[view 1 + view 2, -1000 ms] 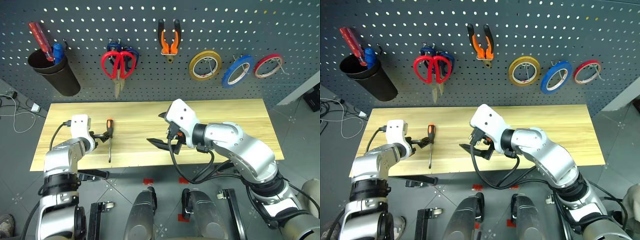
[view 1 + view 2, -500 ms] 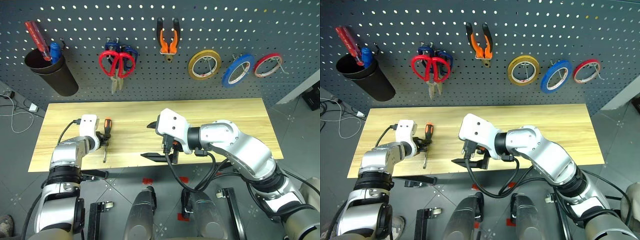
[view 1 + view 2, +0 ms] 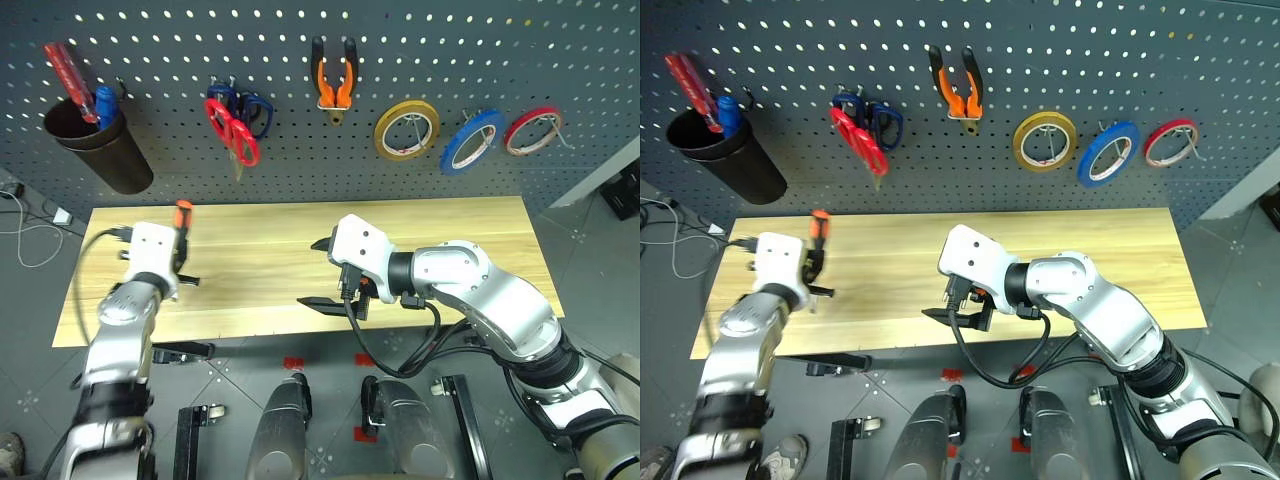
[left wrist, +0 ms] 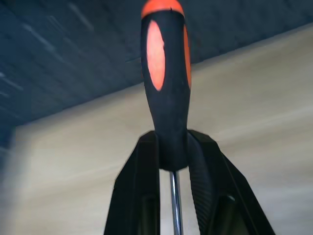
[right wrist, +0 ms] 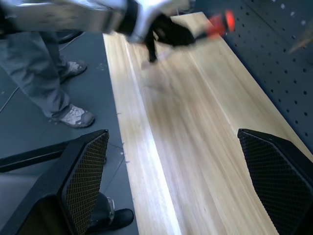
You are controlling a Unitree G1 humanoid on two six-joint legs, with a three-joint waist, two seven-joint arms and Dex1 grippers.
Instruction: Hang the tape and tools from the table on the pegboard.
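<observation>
My left gripper [image 4: 171, 161] is shut on the neck of the black-and-orange screwdriver [image 3: 182, 215]. It holds the tool above the left end of the table [image 3: 450, 225], with the handle [image 4: 165, 83] pointing toward the pegboard [image 3: 300, 160]. Over the table's middle front, my right gripper [image 3: 318, 272] stands open and holds nothing. On the pegboard hang the red-handled scissors [image 3: 232, 125], tilted on their hook, the orange-and-black pliers [image 3: 334, 78] and the blue tape [image 3: 472, 142].
A yellow roll [image 3: 410, 130] and a red roll [image 3: 533, 130] flank the blue tape. Blue-handled scissors [image 3: 256, 104] hang behind the red ones. A black cup [image 3: 100, 155] at the pegboard's left holds a red-handled screwdriver. A person's legs [image 5: 54, 83] stand in front of the table's left end.
My left gripper has shut on the screwdriver and raised it off the table, swinging the handle toward the pegboard. The red scissors now hang tilted.
</observation>
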